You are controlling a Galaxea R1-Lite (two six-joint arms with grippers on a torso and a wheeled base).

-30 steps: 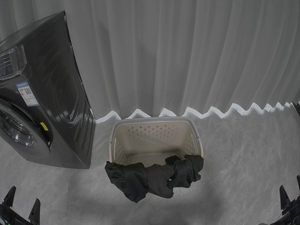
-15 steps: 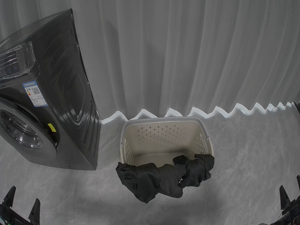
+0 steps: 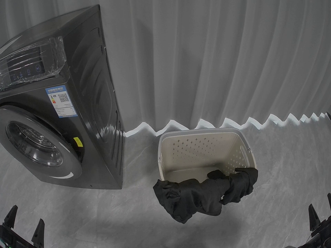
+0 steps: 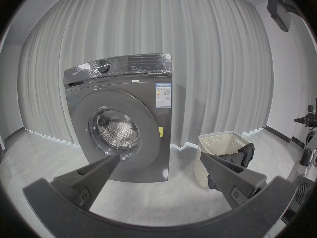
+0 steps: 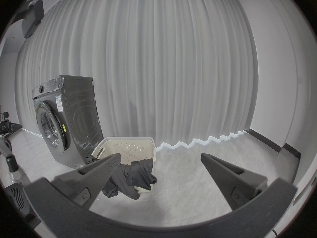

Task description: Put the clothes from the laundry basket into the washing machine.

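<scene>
Camera is swinging left, sliding washing machine (image 3: 69,121) and laundry basket (image 3: 207,138) rightward in frame; clothes (image 3: 203,193) are draping its near rim; left gripper (image 3: 27,214) and right gripper (image 3: 320,204) are sitting fingers-apart in bottom corners

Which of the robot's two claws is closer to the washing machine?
Left. The left gripper sits low in front of the washing machine; the right gripper is off on the far side, past the laundry basket.

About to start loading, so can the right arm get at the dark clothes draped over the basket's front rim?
Probably yes: the right claw is open, and only bare floor lies between it and the clothes, which hang over the basket rim, though it's some way off.
</scene>
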